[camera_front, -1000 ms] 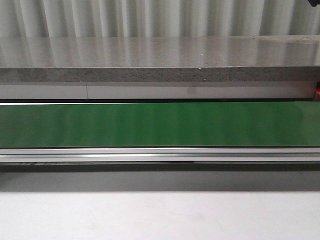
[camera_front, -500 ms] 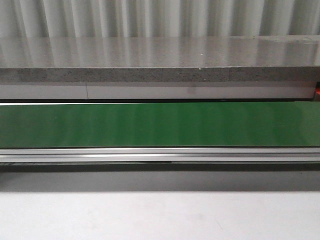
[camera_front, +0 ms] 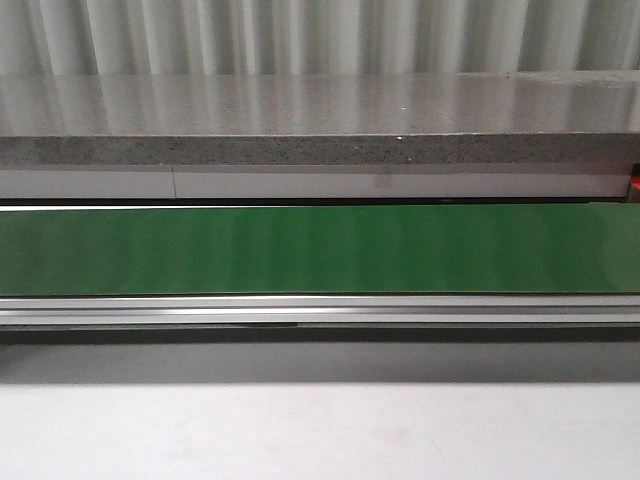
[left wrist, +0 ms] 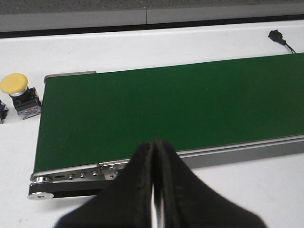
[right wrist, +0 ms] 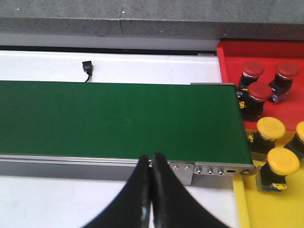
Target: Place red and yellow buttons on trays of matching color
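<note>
No brand, label or legible writing anywhere in view.

Left end of the line: one yellow mushroom-head push button (left wrist: 14, 83) on a black and silver switch block, standing upright on the white counter (left wrist: 190, 40) just beside the rounded end of the matte green conveyor belt (left wrist: 166, 104), apart from it. Another dark object cut off at the picture edge next to it, too little shown to identify.

Right end of the line: three red mushroom-head push buttons (right wrist: 260, 91) clustered on the glossy red plastic tray (right wrist: 228, 52), caps domed and smooth, black bodies beneath. Three yellow mushroom-head buttons (right wrist: 282, 160) grouped at the near end, on or at the edge of the glossy yellow plastic tray (right wrist: 266, 209); one partly cut off by the frame.

Belt flanked by a brushed aluminium side rail (right wrist: 209, 168) with small screws and a roller at the end. Small black plug on a thin wire (right wrist: 87, 66) lying on the counter beyond the belt. Speckled grey stone ledge (camera_front: 320, 150) and corrugated metal wall (camera_front: 320, 35) behind.

Left hand (left wrist: 153, 190): black fingers pressed together, nothing between them, poised over the near rail. Right hand (right wrist: 151, 194): likewise closed tip to tip, holding nothing, above the rail.
</note>
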{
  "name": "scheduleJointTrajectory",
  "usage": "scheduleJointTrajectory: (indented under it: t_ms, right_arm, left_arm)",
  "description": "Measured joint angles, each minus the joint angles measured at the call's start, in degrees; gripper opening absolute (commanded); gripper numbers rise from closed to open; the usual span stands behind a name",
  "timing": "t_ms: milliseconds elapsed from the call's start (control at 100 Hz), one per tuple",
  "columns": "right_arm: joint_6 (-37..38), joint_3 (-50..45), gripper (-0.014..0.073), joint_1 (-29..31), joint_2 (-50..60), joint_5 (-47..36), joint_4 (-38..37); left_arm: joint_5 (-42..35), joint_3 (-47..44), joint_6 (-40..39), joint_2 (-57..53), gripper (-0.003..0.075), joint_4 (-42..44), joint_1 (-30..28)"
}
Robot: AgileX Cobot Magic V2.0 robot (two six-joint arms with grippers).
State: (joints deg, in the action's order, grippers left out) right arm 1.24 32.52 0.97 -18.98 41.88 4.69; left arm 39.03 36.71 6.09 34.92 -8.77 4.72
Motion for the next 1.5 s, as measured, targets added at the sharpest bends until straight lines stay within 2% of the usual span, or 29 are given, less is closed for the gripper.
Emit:
scheduleJointTrajectory:
  t_ms: [150, 410, 580, 750, 800, 870, 990, 1090, 1140, 1500]
  right_arm:
    - [0.00, -1.44, -0.0067, 0.00, 4.59, 0.57, 0.00]
    - [-0.09, -1.44, -0.0067, 0.00, 4.95, 0.62, 0.00]
    - [-0.09, -1.44, -0.0067, 0.00, 4.95, 0.70, 0.00]
    - [-0.09, -1.44, -0.0067, 0.00, 4.95, 0.74, 0.00]
    - [-0.09, -1.44, -0.0067, 0.00, 4.95, 0.74, 0.00]
    - [-0.09, -1.44, -0.0067, 0.00, 4.95, 0.74, 0.00]
    - [-0.09, -1.44, -0.0067, 0.00, 4.95, 0.74, 0.00]
    - [-0.09, -1.44, -0.0067, 0.00, 4.95, 0.74, 0.00]
    - [-0.09, -1.44, -0.0067, 0.00, 4.95, 0.74, 0.00]
    - [-0.09, -1.44, -0.0067, 0.00, 4.95, 0.74, 0.00]
  left_arm:
    - [0.00, 0.00, 0.00, 0.00, -0.0020, 0.00, 0.00]
    - [-1.63, 0.75, 0.00, 0.95, -0.0020, 0.34, 0.00]
    - [-0.84, 6.47, -1.59, 8.31, -0.0020, 0.34, -1.81]
    - [0.25, 13.40, -2.88, 17.37, -0.0010, 0.34, -6.43]
    - [0.43, 15.05, -2.99, 19.93, 0.0022, 0.34, -8.06]
    - [0.47, 17.22, -2.99, 23.39, 0.0113, 0.34, -10.26]
    - [1.11, 20.47, -2.99, 28.70, 0.0373, 0.43, -13.19]
    - [2.10, 22.85, -3.11, 32.62, 0.0530, 0.43, -14.93]
    - [2.65, 24.11, -3.19, 34.84, 0.0557, 0.43, -15.60]
    - [11.95, 36.13, -7.26, 51.21, 0.0546, 0.46, -20.95]
